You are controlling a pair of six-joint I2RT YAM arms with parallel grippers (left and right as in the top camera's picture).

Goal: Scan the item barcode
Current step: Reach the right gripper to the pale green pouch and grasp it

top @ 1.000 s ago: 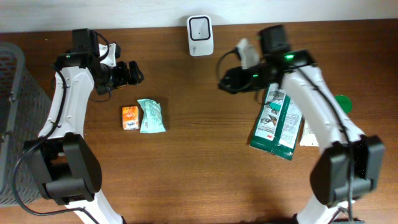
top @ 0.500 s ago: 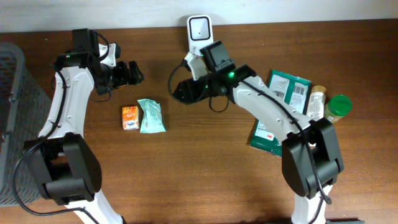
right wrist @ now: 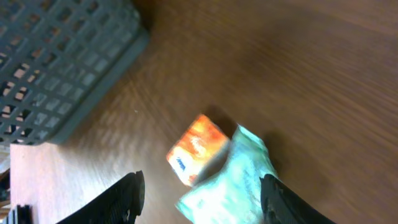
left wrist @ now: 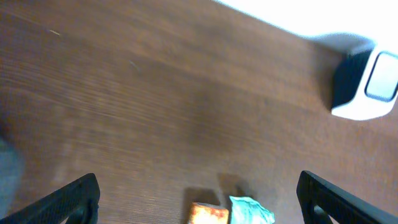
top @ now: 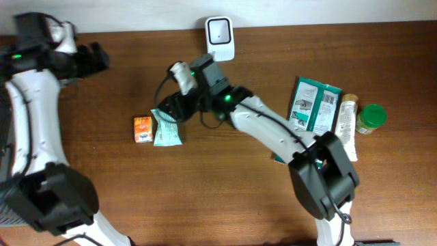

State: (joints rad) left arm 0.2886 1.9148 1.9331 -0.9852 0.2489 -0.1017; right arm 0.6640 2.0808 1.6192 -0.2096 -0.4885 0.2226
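A teal packet (top: 166, 128) and a small orange box (top: 143, 128) lie side by side left of the table's centre. My right gripper (top: 168, 109) hovers open just above them. In the right wrist view its fingers (right wrist: 117, 198) stand apart on either side of the teal packet (right wrist: 233, 182) and the orange box (right wrist: 196, 148), holding nothing. The white scanner (top: 220, 37) stands at the far edge. My left gripper (top: 92, 58) is open wide at the far left, away from the items; the orange box (left wrist: 208, 213) and the scanner (left wrist: 370, 87) show in its view.
A green pack (top: 314, 102), a slim bottle (top: 346, 113) and a green-lidded jar (top: 372, 117) lie at the right. A grey mesh basket (right wrist: 56, 62) stands beyond the table's left side.
My right arm swung left from the green pack, past the scanner, to above the teal packet. My left arm moved up and left, away from the items.
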